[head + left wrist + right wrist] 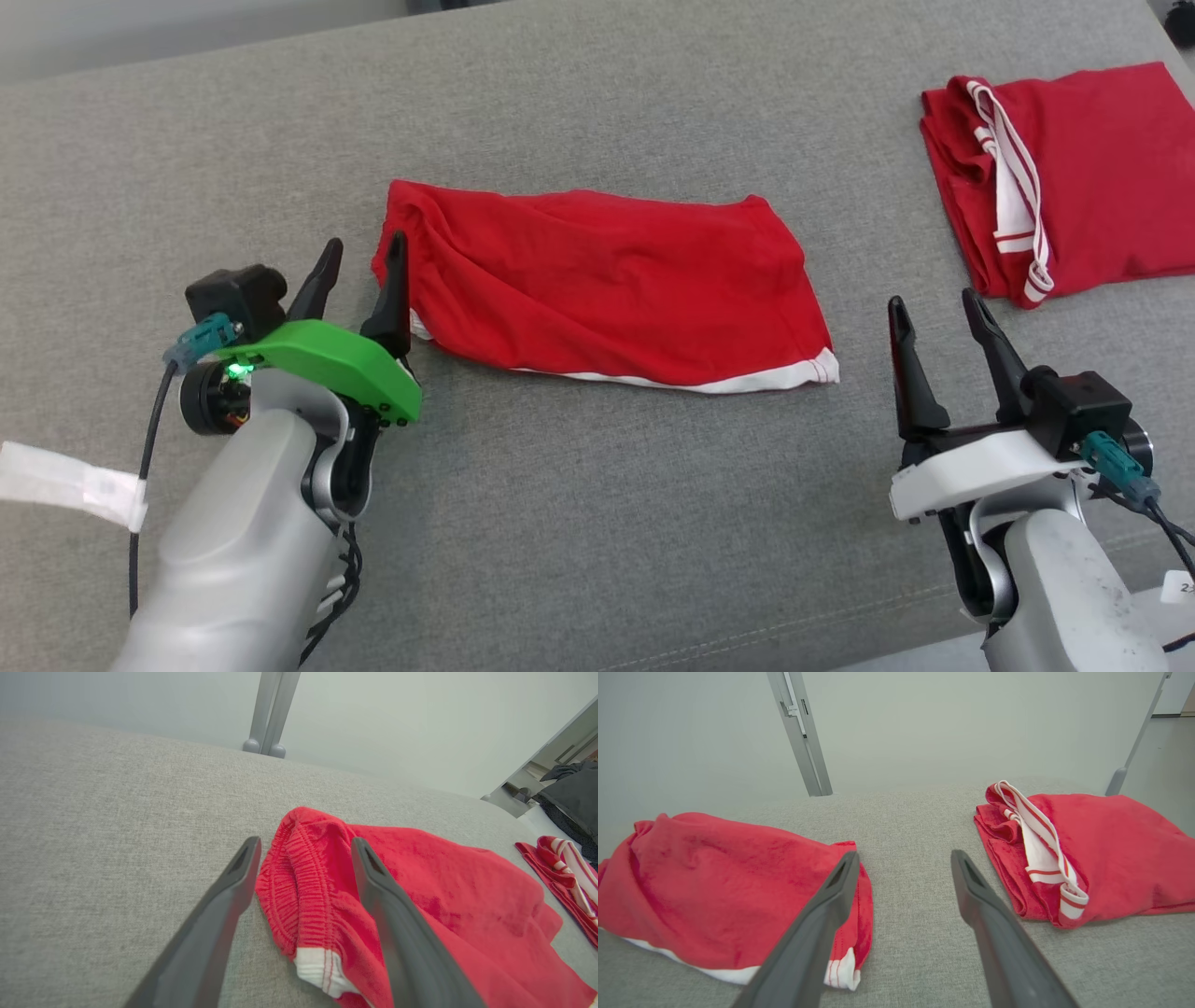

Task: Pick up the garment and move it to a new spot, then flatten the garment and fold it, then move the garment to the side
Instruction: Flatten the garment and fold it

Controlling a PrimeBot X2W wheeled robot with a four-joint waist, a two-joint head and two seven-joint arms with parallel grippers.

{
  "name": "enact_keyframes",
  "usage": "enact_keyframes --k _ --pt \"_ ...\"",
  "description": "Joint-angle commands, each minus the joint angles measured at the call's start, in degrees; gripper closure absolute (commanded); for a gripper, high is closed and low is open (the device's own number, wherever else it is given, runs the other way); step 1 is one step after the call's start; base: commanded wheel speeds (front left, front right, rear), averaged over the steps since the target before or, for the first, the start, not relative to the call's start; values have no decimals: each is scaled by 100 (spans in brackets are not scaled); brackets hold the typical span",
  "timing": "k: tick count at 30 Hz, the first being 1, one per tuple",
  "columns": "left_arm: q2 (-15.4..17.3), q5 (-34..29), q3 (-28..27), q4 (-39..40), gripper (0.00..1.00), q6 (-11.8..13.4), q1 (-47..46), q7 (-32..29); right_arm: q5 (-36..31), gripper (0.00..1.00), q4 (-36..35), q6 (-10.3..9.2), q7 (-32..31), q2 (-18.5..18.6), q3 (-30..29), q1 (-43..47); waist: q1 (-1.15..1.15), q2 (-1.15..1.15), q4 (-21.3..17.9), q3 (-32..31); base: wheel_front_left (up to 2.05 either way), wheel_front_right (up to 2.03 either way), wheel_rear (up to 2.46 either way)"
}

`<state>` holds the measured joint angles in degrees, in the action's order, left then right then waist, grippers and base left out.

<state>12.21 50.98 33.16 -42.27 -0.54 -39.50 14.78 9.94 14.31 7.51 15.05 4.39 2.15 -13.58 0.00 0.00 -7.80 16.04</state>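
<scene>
The garment (607, 280) is a pair of red shorts with a white hem, lying folded in a long strip in the middle of the grey fabric surface (597, 523). My left gripper (366, 241) stands open at the garment's left end. In the left wrist view the elastic waistband (299, 877) lies between the spread fingers of the left gripper (304, 841), and no pad presses on it. My right gripper (934, 299) is open and holds nothing, a little right of and nearer than the hem corner. In the right wrist view the garment (714, 877) lies left of the right gripper (904, 853).
A second red garment (1092, 177) with white stripes lies folded at the far right, also seen as the striped garment (1111, 844) in the right wrist view. A white taped cable (65, 481) hangs by my left arm. Grey posts (271, 714) stand beyond the far edge.
</scene>
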Motion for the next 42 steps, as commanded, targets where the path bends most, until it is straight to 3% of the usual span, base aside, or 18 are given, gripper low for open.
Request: enact_keyframes --k 1,6,10,19,29,42 --pt "57 -117 -124 174 0 -25 227 41 -37 0 -20 -4 16 40 -60 97 0 0 286 -307 0 0 0" --pt "25 -889 -1001 1307 0 -5 1182 37 -126 0 -42 -5 -29 75 -233 314 0 0 516 -583 0 0 0" --pt "-159 -1523 -1670 2003 0 -159 1967 39 -162 0 -12 -4 -65 24 -407 498 0 0 670 -762 0 0 0" --pt "-624 -2588 -2830 2756 0 -452 3229 39 -251 0 121 -4 -93 -49 -365 692 0 0 785 -1096 0 0 0" --pt "-816 -3230 -3056 2863 0 -668 3715 40 -200 0 143 -5 -62 -95 -219 890 0 0 828 -1356 0 0 0" --pt "-877 -3173 -2941 2676 0 -701 3690 40 -178 0 156 -5 -121 -125 -160 877 0 0 792 -1338 0 0 0"
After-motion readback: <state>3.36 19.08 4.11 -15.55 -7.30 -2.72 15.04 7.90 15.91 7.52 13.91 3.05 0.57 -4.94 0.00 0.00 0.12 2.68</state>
